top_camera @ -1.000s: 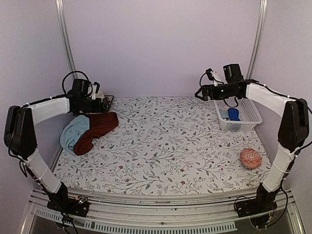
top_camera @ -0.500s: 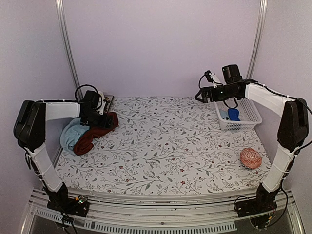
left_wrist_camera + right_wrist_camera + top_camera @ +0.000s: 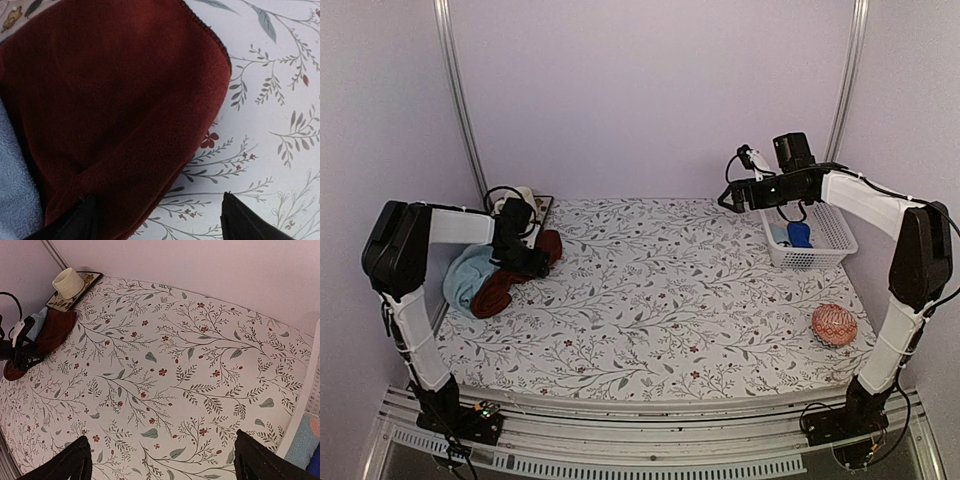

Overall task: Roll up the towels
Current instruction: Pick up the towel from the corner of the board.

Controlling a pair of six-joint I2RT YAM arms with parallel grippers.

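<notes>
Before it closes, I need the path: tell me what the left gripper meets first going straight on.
The left gripper most likely meets the maroon towel: its edge lies between the open fingers, close ahead. One finger would land on the table beside it. Depth is unclear.

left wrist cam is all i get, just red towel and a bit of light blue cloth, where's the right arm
observer: The right gripper hangs open above the far right of the table, beside the white basket, holding nothing.
operator: anything loose on the table
observer: A patterned ball sits alone near the right edge, on the near side of the basket.
operator: how big is that blue cloth
observer: It's a whole blue towel, bunched against the left side of the red towel.
</notes>
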